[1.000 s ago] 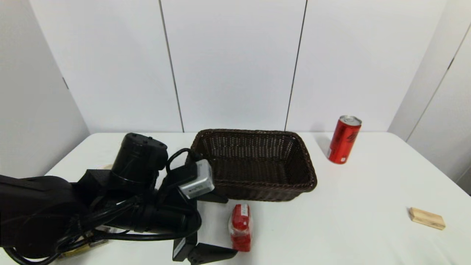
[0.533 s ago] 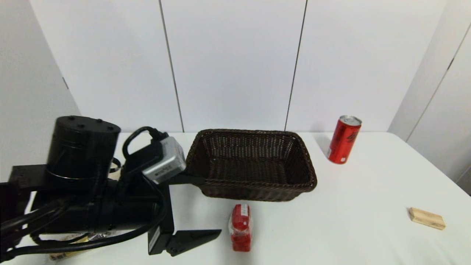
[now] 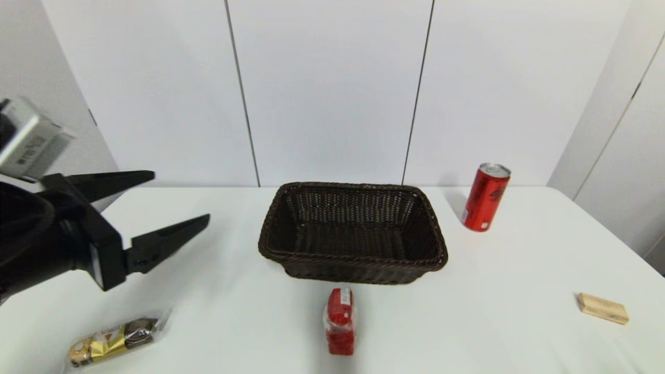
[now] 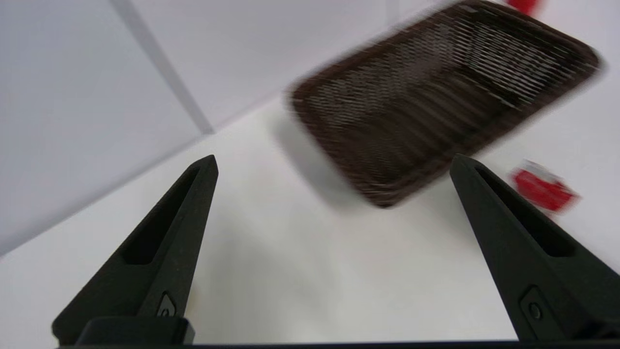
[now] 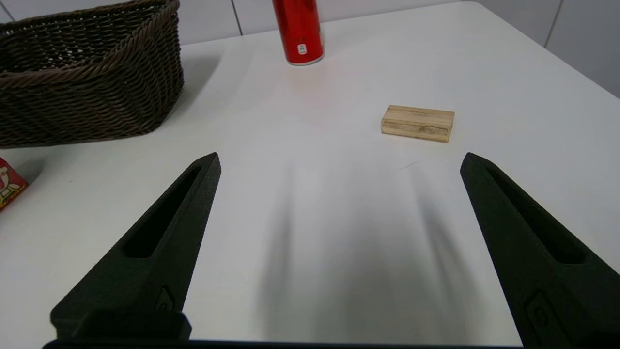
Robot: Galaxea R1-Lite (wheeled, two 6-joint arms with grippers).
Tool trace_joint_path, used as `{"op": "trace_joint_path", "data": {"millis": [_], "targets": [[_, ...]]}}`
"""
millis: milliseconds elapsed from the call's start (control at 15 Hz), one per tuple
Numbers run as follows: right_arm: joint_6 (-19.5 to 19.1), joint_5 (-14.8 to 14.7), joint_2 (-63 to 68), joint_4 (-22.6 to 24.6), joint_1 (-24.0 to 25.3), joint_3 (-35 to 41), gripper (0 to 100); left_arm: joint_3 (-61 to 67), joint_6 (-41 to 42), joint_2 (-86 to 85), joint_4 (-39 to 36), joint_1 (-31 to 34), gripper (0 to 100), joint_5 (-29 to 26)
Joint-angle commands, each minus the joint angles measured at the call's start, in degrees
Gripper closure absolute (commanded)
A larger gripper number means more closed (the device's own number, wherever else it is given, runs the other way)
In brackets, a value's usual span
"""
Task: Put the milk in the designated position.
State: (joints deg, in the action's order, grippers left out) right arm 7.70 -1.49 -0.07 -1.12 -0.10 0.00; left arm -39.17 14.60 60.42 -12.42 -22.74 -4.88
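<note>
The white tabletop [image 3: 519,270] is carrying six things. The basket [image 3: 353,234] is sitting ahead of the raised left end effector [image 3: 174,200], with the milk [image 3: 340,320] lying just in front of the basket's near wall. The chocolate pack [image 3: 111,340] is lying below that end effector. The wooden block [image 5: 417,123] and the can [image 5: 298,30] are resting ahead of the right end effector [image 5: 339,162].

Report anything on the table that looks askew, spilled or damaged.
Nothing stands out. The milk sits in front of the wicker basket, the soda can stands upright, and nothing is spilled. The left gripper hangs open, empty.
</note>
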Motion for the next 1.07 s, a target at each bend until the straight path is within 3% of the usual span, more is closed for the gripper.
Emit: {"op": "trace_joint_path", "data": {"millis": [67, 400, 600, 800, 1067], "targets": [[0.03, -0.01, 0.07, -0.02, 0.01, 0.00, 0, 8.06, -0.19, -16.91, -0.41, 17.20, 0, 0.04], [0.03, -0.01, 0.07, -0.02, 0.01, 0.00, 0, 21.59, -4.32, -34.75, 0.12, 23.17, 0, 0.13], [0.03, -0.01, 0.07, -0.02, 0.01, 0.00, 0, 29.76, -5.20, -43.98, 1.17, 23.17, 0, 1.45], [0.03, -0.01, 0.07, -0.02, 0.01, 0.00, 0, 34.07, -5.11, -53.65, 6.80, 23.17, 0, 5.05], [0.03, -0.01, 0.07, -0.02, 0.01, 0.00, 0, 38.82, -5.02, -60.24, 8.82, 23.17, 0, 4.96]]}}
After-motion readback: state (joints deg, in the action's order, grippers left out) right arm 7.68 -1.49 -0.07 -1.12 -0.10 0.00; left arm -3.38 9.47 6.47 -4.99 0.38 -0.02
